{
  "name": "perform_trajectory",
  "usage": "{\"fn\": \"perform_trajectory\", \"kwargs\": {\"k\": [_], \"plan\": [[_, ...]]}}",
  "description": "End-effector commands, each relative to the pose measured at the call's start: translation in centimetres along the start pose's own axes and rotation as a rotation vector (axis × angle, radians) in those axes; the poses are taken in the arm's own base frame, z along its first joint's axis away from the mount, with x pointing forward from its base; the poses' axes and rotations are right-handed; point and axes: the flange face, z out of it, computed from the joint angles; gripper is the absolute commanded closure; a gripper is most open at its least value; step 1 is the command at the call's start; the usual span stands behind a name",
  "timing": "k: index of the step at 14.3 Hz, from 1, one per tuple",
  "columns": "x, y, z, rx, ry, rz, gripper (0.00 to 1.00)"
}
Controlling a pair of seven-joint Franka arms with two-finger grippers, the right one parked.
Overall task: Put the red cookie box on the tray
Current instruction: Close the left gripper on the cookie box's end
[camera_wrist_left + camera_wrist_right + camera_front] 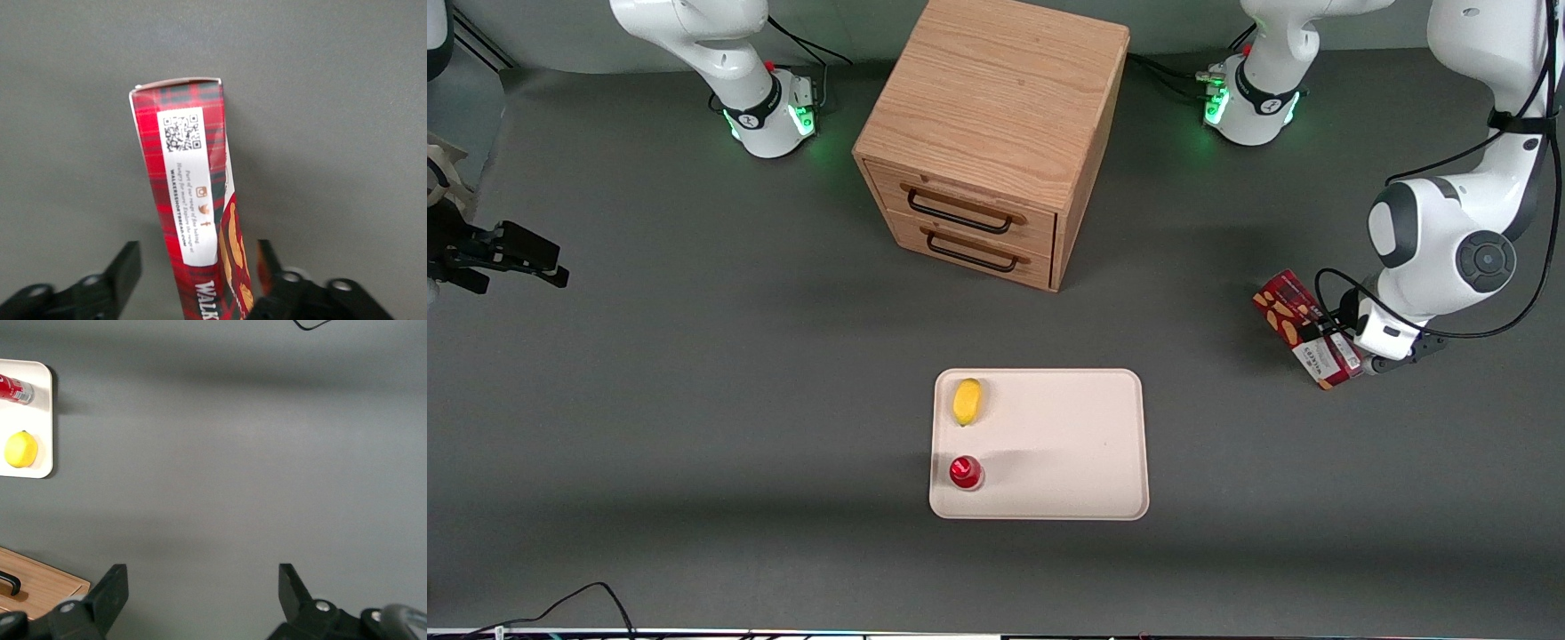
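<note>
The red cookie box (1288, 313) lies on the grey table toward the working arm's end, well apart from the tray (1067, 444). My left gripper (1347, 354) is down over the end of the box nearer the front camera. In the left wrist view the box (190, 193) shows its slim side with the white label, running between the gripper's (199, 267) fingers. Both black fingers (125, 270) stand open, with a gap on each side of the carton. The beige tray lies nearer the front camera than the wooden drawer cabinet.
A yellow lemon (967, 401) and a small red-capped object (965, 472) sit on the tray's edge toward the parked arm. A wooden two-drawer cabinet (987, 133) stands mid-table, farther from the front camera. A black cable (587, 600) lies at the table's front edge.
</note>
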Motion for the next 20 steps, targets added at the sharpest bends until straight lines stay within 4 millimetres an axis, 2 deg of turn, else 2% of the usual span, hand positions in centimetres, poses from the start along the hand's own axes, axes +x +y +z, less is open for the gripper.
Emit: {"fn": "perform_trajectory", "kwargs": {"k": [1, 2, 3, 7, 10, 12, 15, 17, 20], "plan": [[-0.7, -0.1, 0.6, -0.002, -0.001, -0.003, 0.54], [-0.7, -0.1, 0.7, -0.002, -0.003, -0.002, 0.84], [-0.7, 0.0, 0.8, -0.001, -0.004, 0.0, 1.0], [-0.6, 0.0, 0.3, -0.003, 0.0, 0.003, 1.0], [0.5, 0.6, -3.5, -0.011, 0.01, 0.001, 1.0], [1.7, 1.2, -6.8, -0.011, -0.003, 0.007, 1.0], [1.9, 2.1, -10.4, -0.096, -0.036, -0.057, 1.0], [1.9, 3.2, -11.5, -0.116, -0.043, -0.071, 1.0], [1.2, 7.7, -13.2, -0.126, 0.002, 0.004, 1.0]]}}
